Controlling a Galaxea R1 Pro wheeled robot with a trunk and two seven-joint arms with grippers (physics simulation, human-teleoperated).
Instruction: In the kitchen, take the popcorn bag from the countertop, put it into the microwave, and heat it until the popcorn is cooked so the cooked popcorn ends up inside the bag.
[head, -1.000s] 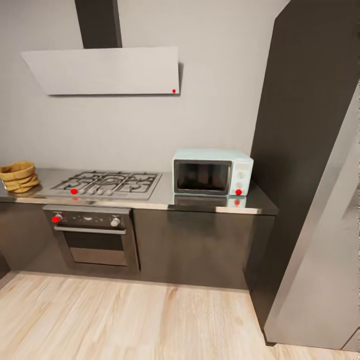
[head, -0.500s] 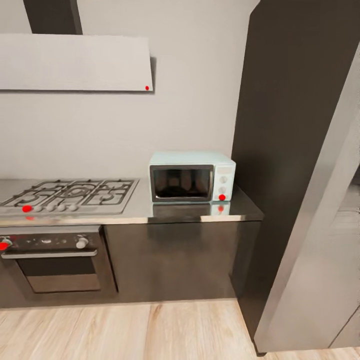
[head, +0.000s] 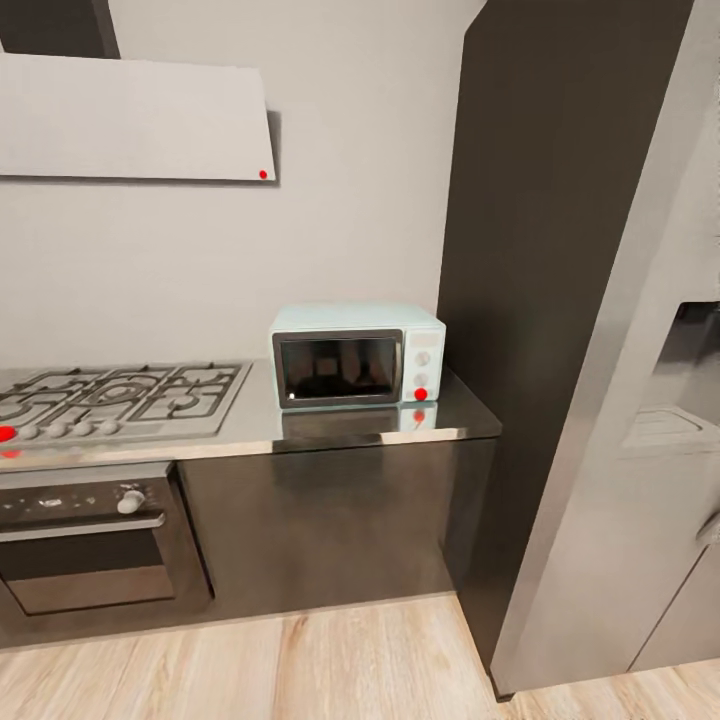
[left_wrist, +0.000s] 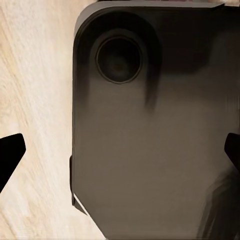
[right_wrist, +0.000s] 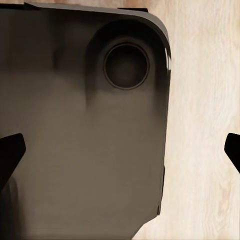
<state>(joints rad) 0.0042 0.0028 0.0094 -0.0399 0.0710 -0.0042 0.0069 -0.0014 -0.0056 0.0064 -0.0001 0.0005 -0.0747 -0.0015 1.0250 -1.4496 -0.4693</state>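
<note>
One small boxy mint-blue microwave with a dark glass door sits on the thin shiny grey metal-look table in the head view, near the picture's centre. Its door is shut, and its whitish panel at 3 o'clock of the door carries two knobs with a red dot below them. At 9 o'clock of the microwave, set into the same table, lies the black-grated gas hob, with a red dot on its front edge. Below the hob is the dark built-in oven with a steel handle and a pale knob. A white slanted hood hangs on the grey wall at 11 o'clock, red dot at its lower corner. A tall dark cabinet stands just beside the microwave at 3 o'clock, and the grey fridge rises further toward 4 o'clock. Pale wood-plank floor runs along 6 o'clock.

In the left wrist view, the left end effector has its black fingertips wide apart at the picture's edges, above the robot's dark rounded base and the plank floor. In the right wrist view, the right end effector is likewise spread apart, nothing between its tips, over the same dark base.
</note>
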